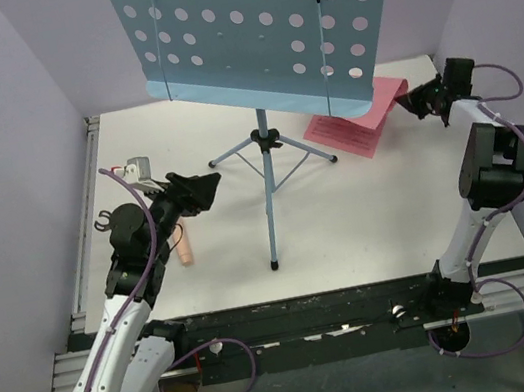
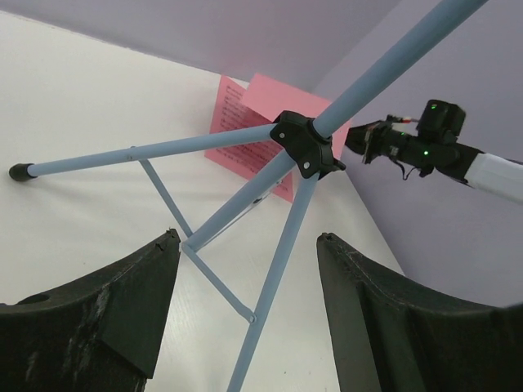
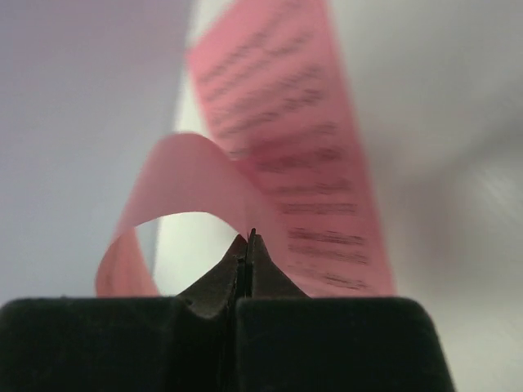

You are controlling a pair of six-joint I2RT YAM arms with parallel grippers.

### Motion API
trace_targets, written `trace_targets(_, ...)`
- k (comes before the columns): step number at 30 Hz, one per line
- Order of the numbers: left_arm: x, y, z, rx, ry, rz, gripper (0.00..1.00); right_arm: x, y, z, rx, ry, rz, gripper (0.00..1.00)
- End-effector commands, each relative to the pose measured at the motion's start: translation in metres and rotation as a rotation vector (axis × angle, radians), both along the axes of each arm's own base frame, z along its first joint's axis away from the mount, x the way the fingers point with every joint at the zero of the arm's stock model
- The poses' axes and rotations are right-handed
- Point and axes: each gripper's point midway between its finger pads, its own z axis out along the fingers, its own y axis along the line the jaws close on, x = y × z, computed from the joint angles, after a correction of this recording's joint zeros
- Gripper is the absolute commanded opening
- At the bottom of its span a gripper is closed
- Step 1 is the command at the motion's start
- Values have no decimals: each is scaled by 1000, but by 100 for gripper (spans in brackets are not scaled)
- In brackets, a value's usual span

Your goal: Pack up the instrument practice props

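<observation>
My right gripper [image 1: 410, 103] is clenched on a curling page [image 3: 278, 163] near the far right corner — my left gripper [image 2: 249, 237] hangs released, facing the stand [image 1: 270, 195] legs.

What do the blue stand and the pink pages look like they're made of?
Blue stand: looks like painted metal, with a smooth matte coat, thin rigid tubes and a punched flat desk; the black joints may be plastic. Pink pages: thin printed paper, since one curls in a soft loop.
</observation>
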Motion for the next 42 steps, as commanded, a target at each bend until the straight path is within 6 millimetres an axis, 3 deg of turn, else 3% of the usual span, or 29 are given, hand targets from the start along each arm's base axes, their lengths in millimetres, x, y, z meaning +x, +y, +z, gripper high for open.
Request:
trace_targets(1, 3, -5, 5, 1, 1, -7, 77, -39, 7, -86, 4, 283, 25, 1)
trace_targets(11, 4, -30, 1, -7, 46, -66, 77, -48, 25, -91, 55, 266, 122, 0)
trace_targets(16, 3, -35, -2, 4, 55, -77, 77, -34, 46, -61, 89, 193, 169, 1)
trace_targets(20, 0, -36, -1, 7, 53, -86, 77, -35, 43, -72, 31, 223, 190, 1)
trace_targets(27, 0, -37, -8, 8, 63, -87, 77, -41, 59, -89, -46, 252, 290, 1)
trace_targets(36, -1, -36, -13, 15, 66, -86, 77, -56, 53, -123, -107, 345, 310, 1)
trace_targets(39, -2, -36, -15, 17, 70, -84, 77, -58, 49, -125, -126, 357, 298, 23)
trace_targets(42, -2, -33, -16, 19, 68, -72, 77, -56, 47, -114, -135, 333, 275, 40)
